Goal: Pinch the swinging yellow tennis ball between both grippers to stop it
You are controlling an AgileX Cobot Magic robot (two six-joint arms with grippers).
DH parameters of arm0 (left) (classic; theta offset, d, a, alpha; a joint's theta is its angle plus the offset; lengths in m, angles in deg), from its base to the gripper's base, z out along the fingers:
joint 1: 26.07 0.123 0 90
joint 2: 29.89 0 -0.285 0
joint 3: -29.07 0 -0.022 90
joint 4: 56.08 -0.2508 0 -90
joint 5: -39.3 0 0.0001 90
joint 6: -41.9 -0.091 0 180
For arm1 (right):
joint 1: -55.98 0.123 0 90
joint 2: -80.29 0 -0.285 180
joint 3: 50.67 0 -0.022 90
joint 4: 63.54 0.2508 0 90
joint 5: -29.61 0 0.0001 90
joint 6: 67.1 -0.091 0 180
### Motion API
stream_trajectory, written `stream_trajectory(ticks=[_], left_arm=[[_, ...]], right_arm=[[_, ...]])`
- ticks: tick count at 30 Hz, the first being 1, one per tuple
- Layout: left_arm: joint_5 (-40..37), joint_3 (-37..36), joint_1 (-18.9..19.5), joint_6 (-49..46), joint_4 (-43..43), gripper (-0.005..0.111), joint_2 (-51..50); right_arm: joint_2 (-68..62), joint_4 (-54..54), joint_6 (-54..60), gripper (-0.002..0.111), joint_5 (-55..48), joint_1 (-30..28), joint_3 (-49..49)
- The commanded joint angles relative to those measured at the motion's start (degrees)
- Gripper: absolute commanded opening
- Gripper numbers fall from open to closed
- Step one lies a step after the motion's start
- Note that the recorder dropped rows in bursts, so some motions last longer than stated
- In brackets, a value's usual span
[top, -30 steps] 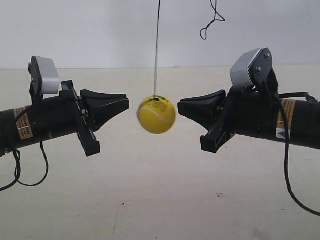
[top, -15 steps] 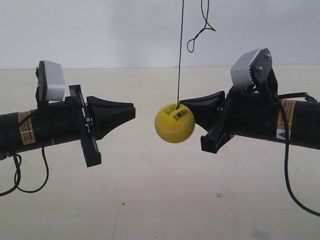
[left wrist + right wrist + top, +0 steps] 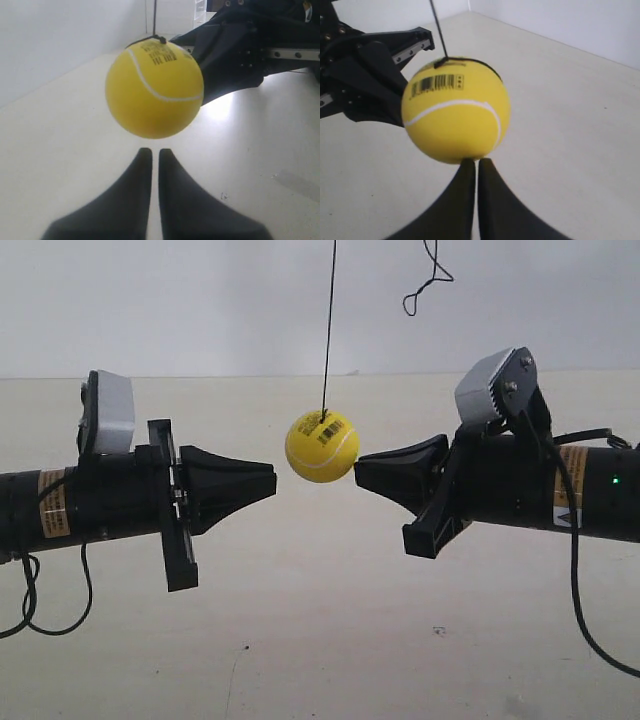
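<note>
Looking across a cream bench (image 3: 320, 640) running open to its far edge and meeting a pale wall (image 3: 200, 300) there. Leaving free room beneath and in front of both arms, with only a few dark specks (image 3: 438, 631) lying toward the bench's near edge.

Dangling the yellow tennis ball (image 3: 321, 446) on a thin black string (image 3: 329, 330), well above the bench, between two black beaks pointing at each other. Turning a barcode sticker (image 3: 333, 429) upward beside the knot, with a white seam curving below it.

Keeping the left gripper (image 3: 151, 150) closed down to a thin slit between its jaws, gripping nothing, and sitting slightly below the ball with a small gap to it. Keeping the right gripper (image 3: 472, 161) the same way, narrow slit and nothing in it, riding right under the ball's lower side, either touching or just beside, without showing which.

In the exterior view, hanging nearer the tip of the arm at the exterior view's right, and a little above the line joining the two tips.
</note>
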Motion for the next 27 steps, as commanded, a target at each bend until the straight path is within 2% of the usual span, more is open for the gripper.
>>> stream_trajectory(ticks=[1, 13, 20, 27], left_arm=[[0.60, 0.28, -0.31, 0.69, -0.32, 0.005, -0.20], [0.60, 0.28, -0.31, 0.45, 3.12, 0.005, -0.31], [0.60, 1.54, -4.59, 0.45, 3.24, 0.005, -0.31], [0.60, 2.04, -4.88, 0.45, 3.36, 0.005, -0.31]], right_arm=[[-0.06, -1.23, -0.39, 0.000, 2.96, 0.04, -0.31], [-0.06, 0.17, 2.12, 0.000, 3.51, 0.04, -0.31], [-0.06, 0.17, 1.89, 0.000, 3.93, 0.04, -0.31], [-0.06, 0.17, 1.63, 0.000, 3.94, 0.04, -0.31]])
